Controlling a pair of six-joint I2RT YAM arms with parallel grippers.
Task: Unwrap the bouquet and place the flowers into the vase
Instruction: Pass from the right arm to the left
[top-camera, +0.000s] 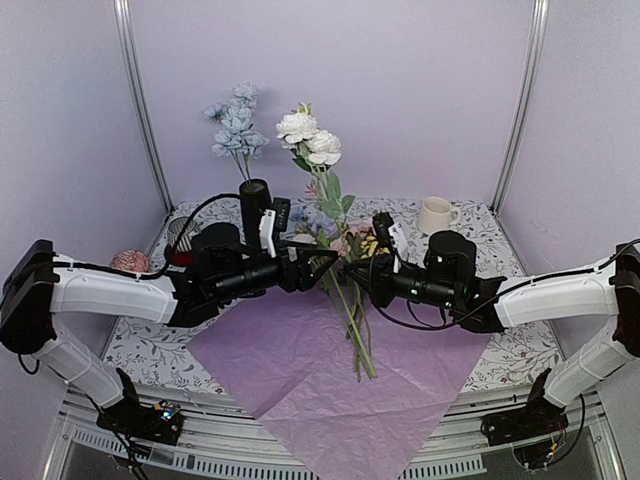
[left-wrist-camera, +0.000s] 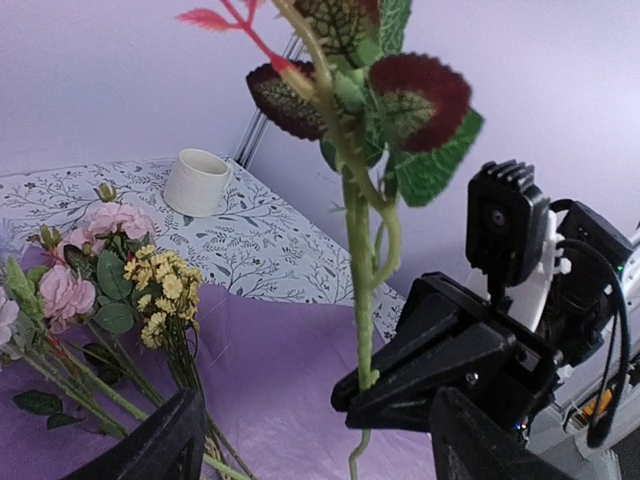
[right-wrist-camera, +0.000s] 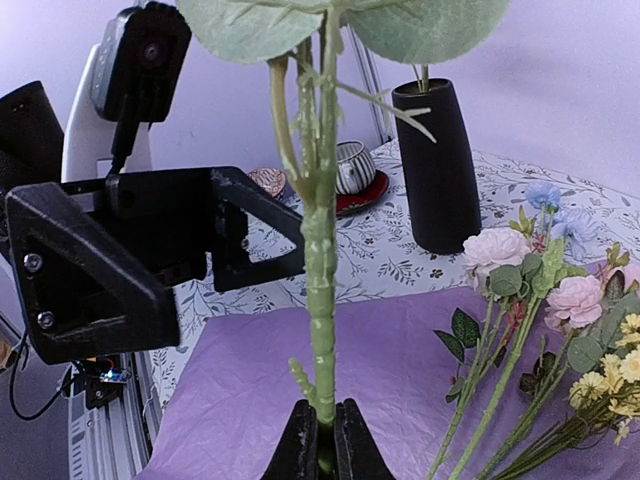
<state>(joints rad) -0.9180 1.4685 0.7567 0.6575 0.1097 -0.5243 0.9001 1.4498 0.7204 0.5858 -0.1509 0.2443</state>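
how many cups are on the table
2: cream ceramic mug at the back right; striped cup on a red saucer, left of the tall black vase. More may be hidden.

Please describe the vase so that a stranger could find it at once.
Look at the far edge of the flower-patterned table, left of centre. There stands a tall, slim matte black vase holding pale blue flowers. Unlike the squat cream mug farther right, it is dark and handleless.

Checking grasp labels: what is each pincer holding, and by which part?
The right pincer clamps the white flowers' stem partway up; the left pincer is open, holding nothing.
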